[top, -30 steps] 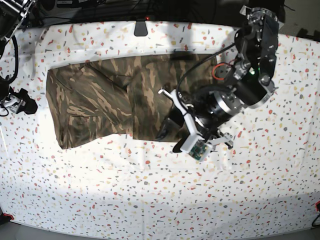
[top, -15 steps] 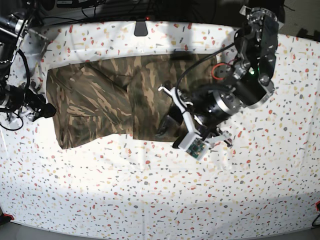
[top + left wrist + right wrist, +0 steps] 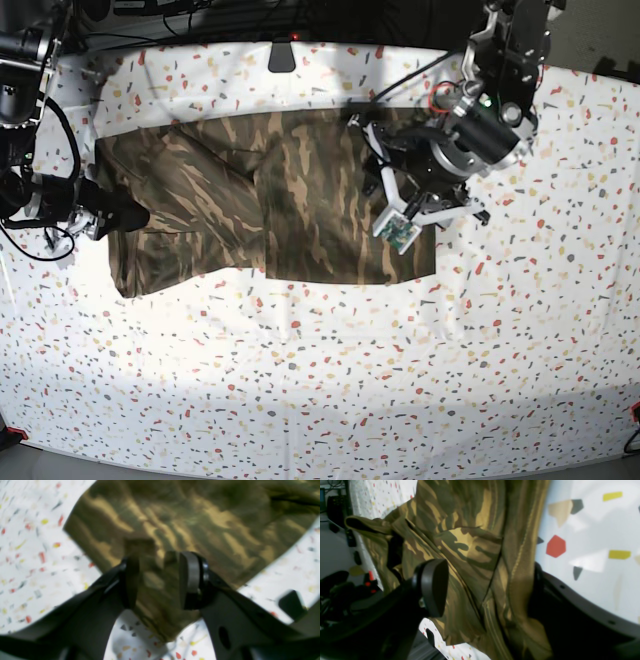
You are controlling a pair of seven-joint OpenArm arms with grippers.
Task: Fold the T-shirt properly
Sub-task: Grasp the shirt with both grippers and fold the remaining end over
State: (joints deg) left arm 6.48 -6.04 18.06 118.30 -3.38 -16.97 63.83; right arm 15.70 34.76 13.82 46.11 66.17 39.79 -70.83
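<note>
While the T-shirt (image 3: 260,200) lies spread across the speckled tablecloth (image 3: 330,380) as a broad camouflage slab, both arms are over it at opposite ends. Over on the right of the base view, the left gripper (image 3: 157,580) has no cloth between its jaws, which sit partly open above the fabric. At the far end, the right gripper (image 3: 485,590) straddles a hemmed edge, jaws wide with cloth draped between them; whether that counts as a firm hold, I cannot tell. By my reading, the sleeves and sides look folded in already, leaving a long rectangle, so the crosswise fold is what remains, bringing one end over the other and then smoothing the wrinkles.
</note>
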